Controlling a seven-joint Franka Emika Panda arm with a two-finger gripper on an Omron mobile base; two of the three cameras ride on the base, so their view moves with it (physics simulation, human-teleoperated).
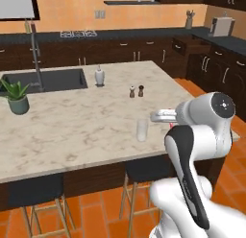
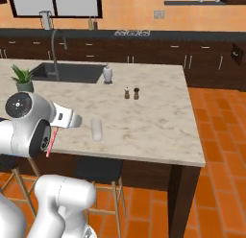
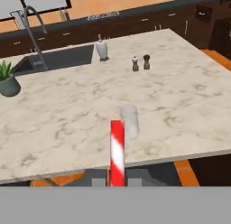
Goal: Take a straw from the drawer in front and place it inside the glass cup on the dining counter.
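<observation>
While fingers [image 3: 118,182] grip one straw [image 3: 117,151], one glass cup [image 3: 129,120] waits.

So the thin red-and-white striped straw [image 3: 117,153] is pinched in the claw [image 3: 116,181], sticking up toward the small clear glass tumbler [image 3: 129,121]. That cup stands upright near the front edge of the beige marbled stone bench [image 3: 67,110]. The dark wooden drawer [image 1: 185,46] at the back sits pulled open.

Dining counter [image 1: 72,131] bears glass cup [image 1: 142,130], shakers [image 1: 136,91], plant [image 1: 17,95]
</observation>
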